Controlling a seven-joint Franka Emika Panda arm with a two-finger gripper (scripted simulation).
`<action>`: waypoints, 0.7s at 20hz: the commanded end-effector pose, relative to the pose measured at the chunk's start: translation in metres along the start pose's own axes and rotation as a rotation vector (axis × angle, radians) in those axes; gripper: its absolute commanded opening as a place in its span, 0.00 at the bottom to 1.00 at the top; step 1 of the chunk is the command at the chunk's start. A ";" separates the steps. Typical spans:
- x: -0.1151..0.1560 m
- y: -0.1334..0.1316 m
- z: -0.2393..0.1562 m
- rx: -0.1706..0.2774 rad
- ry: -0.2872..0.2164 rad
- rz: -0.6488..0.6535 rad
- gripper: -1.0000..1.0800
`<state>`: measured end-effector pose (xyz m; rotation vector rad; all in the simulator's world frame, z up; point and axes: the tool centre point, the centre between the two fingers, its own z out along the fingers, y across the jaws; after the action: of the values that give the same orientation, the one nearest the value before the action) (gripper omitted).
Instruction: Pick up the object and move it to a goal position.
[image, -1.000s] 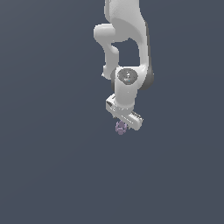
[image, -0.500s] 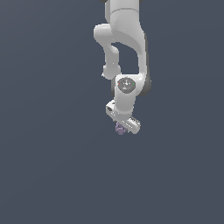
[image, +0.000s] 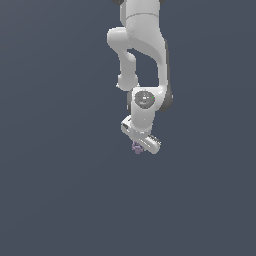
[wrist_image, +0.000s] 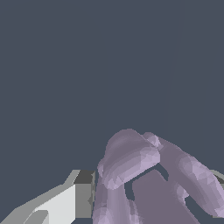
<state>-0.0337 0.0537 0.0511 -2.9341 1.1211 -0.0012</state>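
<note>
Hanging arm: white robot arm reaches down against plain dark grey.
Gripper (image: 139, 146): fingers pinching the object.
Object (image: 136, 147): pale-purple ribbed blob, mostly hidden beneath the gripper; cut off in wrist view.
Writing: none legible.

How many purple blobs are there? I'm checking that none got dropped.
1. The purple blob sits between the fingers of the gripper, filling much of the wrist view. No other shows.

exterior view faces the arm (image: 142, 60) from afar; wrist view sits close behind the claw (wrist_image: 144, 192), both sharing it
</note>
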 end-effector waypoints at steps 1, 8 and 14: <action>0.000 0.001 0.001 -0.001 0.000 0.001 0.00; 0.000 0.000 -0.003 0.000 0.000 0.000 0.00; -0.001 -0.003 -0.025 0.000 0.000 0.000 0.00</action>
<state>-0.0331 0.0558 0.0683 -2.9343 1.1218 0.0005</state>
